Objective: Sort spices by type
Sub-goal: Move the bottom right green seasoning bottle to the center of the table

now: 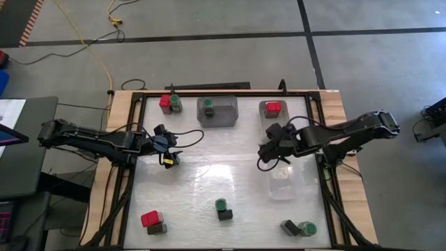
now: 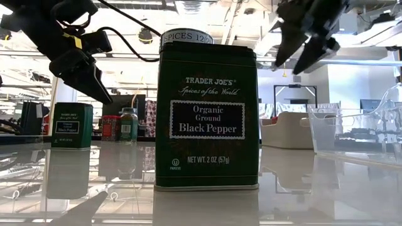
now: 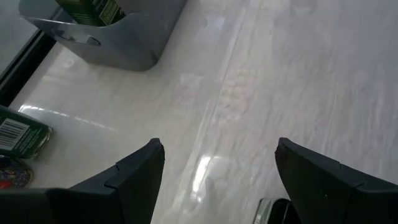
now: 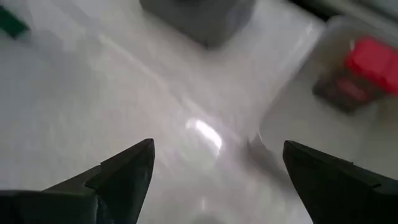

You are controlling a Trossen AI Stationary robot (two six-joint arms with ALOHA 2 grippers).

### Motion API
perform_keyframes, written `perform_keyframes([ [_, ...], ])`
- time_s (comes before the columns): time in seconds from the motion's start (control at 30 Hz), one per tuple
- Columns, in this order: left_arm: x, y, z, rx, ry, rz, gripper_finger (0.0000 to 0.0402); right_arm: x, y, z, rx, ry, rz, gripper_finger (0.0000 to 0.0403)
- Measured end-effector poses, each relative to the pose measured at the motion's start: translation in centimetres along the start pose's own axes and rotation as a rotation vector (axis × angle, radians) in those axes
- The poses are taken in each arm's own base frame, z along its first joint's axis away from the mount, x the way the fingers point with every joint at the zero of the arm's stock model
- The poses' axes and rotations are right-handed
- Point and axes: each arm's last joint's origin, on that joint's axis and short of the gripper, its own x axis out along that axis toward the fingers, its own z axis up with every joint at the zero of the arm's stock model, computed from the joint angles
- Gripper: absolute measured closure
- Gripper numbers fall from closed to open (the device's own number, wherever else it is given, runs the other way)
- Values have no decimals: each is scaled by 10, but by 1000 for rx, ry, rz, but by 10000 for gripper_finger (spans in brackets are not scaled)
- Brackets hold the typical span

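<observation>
High view shows the white table (image 1: 209,188) framed in black, with the left arm (image 1: 90,138) reaching in from the left and the right arm (image 1: 348,132) from the right. At the far edge sits a grey tray (image 1: 217,111) holding a green-lidded jar (image 1: 208,106), and to its right a clear tray (image 1: 273,115) holds a red-topped spice (image 1: 272,108); a second clear tray (image 1: 284,183) lies nearer on the right side, just below the right gripper. Spices are scattered in small groups: a red-topped one (image 1: 165,102) touching a green-lidded one (image 1: 175,104) at the far left, a red-topped one (image 1: 150,219) with a dark block (image 1: 158,228) at the near left, a green-lidded jar (image 1: 221,205) on or just behind a black pepper tin (image 1: 224,215) at near centre, and a dark block (image 1: 289,226) beside a green-lidded jar (image 1: 307,228) at the near right. Another small dark item may lie under the left gripper, though it is too hidden to tell. The left gripper (image 1: 169,155) hangs over the left-centre of the table, fingers spread and holding nothing. The right gripper (image 1: 269,152) hangs above the table beside the clear trays, fingers spread wide and empty.
</observation>
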Motion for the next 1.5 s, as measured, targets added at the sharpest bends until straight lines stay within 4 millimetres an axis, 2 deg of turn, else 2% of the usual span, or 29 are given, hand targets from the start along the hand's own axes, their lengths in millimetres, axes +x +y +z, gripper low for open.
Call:
perform_keyframes([
  [0.13, 0, 0, 0, 0, 0, 0, 107, -22, 1, -2, 31, 98, 10, 21],
  [0.23, 0, 0, 0, 0, 2, -9, 107, -42, 7, -12, 55, 143, 38, 21],
  [0.67, 0, 0, 0, -1, 2, -13, 107, -106, 13, -90, 265, 530, 14, 21],
  [0.8, 0, 0, 0, -1, 2, -14, 107, -115, 21, -116, 258, 636, -50, 21],
  [0.97, 0, 0, 0, -1, 2, -14, 107, -127, 37, -139, 238, 659, -90, 21],
  [1.27, 0, 0, 0, -1, 2, -14, 107, -150, 73, -158, 97, 672, -19, 21],
  [1.5, 0, 0, 0, -28, 3, -14, 107, -154, 96, -171, -33, 685, 14, 21],
])
